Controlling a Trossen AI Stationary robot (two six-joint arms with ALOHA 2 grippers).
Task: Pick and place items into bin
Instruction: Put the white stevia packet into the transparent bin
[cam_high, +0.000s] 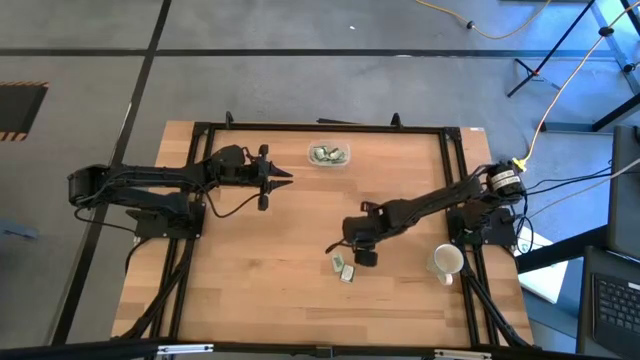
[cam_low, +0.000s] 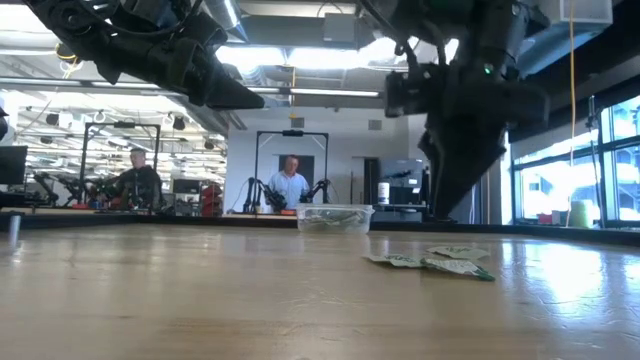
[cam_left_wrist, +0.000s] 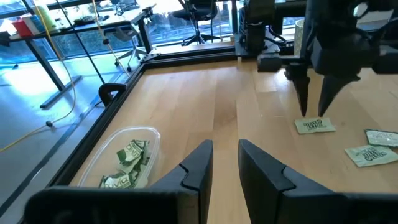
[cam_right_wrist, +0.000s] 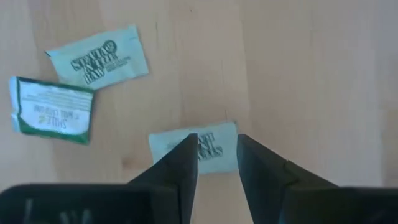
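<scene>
Currently right gripper (cam_right_wrist: 216, 163) is open, straddling a packet (cam_right_wrist: 214, 149) directly below; packet's long axis runs across the finger gap, low-centre frame.

Pale green packets (cam_right_wrist: 98, 58) with dark green print, clear bin (cam_high: 328, 155), white cup (cam_high: 446, 262), light wood table (cam_high: 260, 280)

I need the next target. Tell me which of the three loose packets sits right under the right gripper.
The pale green packet lying apart from the other two, directly between the open fingers of the right gripper. The other two packets lie together off to one side.
</scene>
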